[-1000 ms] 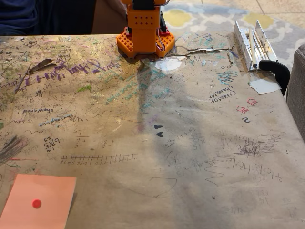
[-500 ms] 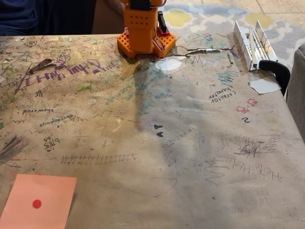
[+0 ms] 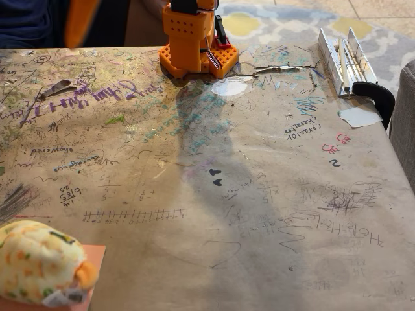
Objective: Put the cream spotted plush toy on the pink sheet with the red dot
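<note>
Plush toy (image 3: 40, 262) was seen at near left, resting on the pink sheet (image 3: 96, 254), most of it covered, so placement was judged done. Orange arm base (image 3: 189, 39) stood far. End effector state could not be told.

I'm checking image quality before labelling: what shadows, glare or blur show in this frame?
In the fixed view a broad soft shadow runs down the scribbled table from the orange arm base; the pale patch before the base is a bare spot, not glare; an orange blur crosses the top left; the cream spotted plush toy looks slightly soft.
</note>
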Controlling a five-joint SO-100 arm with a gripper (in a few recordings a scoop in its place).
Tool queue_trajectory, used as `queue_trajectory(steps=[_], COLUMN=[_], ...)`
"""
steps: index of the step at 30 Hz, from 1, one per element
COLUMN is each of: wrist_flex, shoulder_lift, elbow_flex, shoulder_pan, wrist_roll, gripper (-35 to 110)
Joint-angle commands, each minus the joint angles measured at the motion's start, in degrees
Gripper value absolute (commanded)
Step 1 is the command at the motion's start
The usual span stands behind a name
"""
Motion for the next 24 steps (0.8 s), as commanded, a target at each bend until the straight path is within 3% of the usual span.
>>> queue_trajectory(steps=[1, 12, 24], wrist_flex=[0.3, 0.4, 1.0], shoulder_lift=[7.3, 14.9, 17.4], elbow_flex=[9.5, 18.5, 18.9], shoulder_pan=[-1.5, -3.0, -3.0], wrist_roll=[-0.3, 1.4, 2.3], gripper=[50, 37, 38])
